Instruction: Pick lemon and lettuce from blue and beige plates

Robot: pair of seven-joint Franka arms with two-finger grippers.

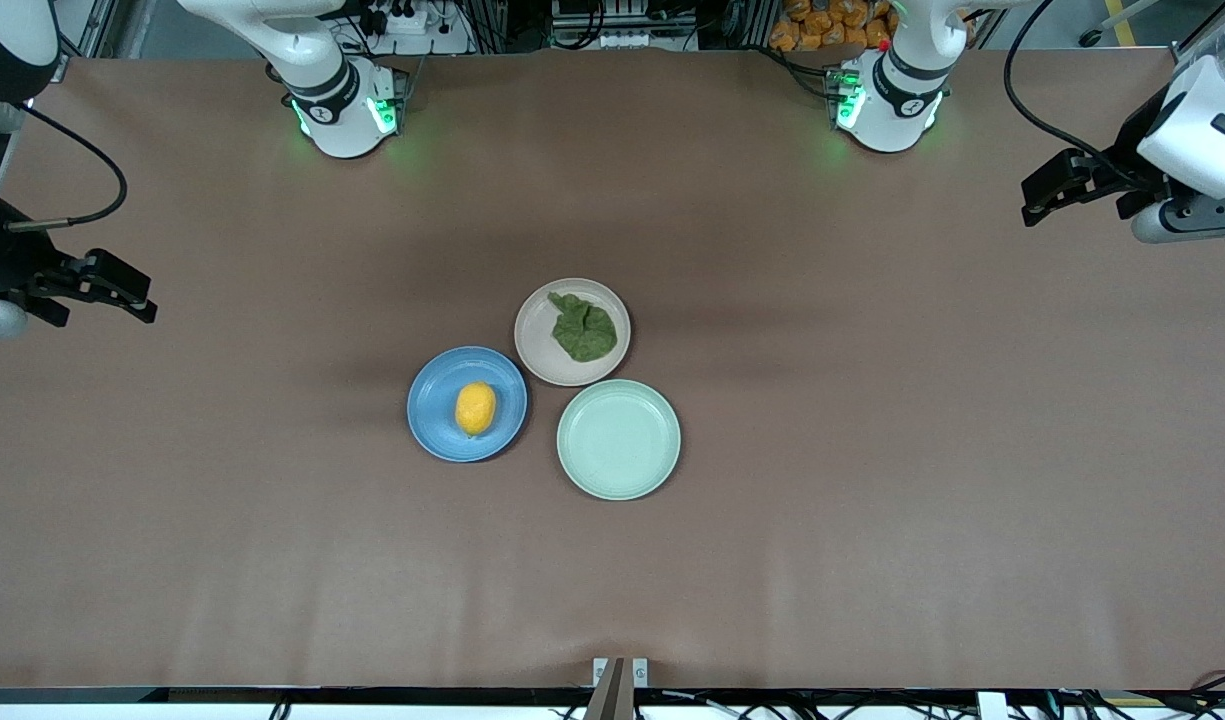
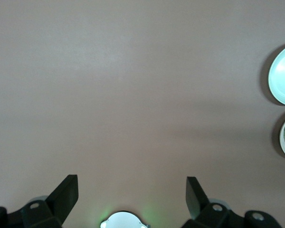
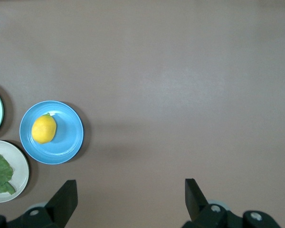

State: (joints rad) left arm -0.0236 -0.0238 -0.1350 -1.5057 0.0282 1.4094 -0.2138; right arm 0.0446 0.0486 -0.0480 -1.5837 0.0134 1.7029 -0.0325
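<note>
Three plates sit clustered at the middle of my desk (image 1: 872, 560), rims touching or nearly so. The mint-green plate (image 1: 618, 439) lies nearest the front camera and carries nothing. The blue plate (image 1: 467, 404) sits beside it toward my right arm's end, with the lemon (image 1: 475, 408) resting on it. The beige plate (image 1: 572, 332) is farthest from the camera and holds the lettuce (image 1: 583, 329), a dark wrinkled leaf. Bare brown desk surrounds the cluster, and nothing stands between my arms and the plates.

My right wrist view shows the lemon on its blue plate whole, the lettuce plate partly, and only a sliver of the mint plate. My left wrist view catches just the edges of the mint and beige plates with a scrap of green leaf, and no lemon at all.

My right gripper (image 1: 137, 292) hangs over the bare desk at my right arm's end, jaws spread wide and holding nothing. My left gripper (image 1: 1040, 195) hangs over the bare desk at my left arm's end, jaws likewise wide apart and holding nothing.
</note>
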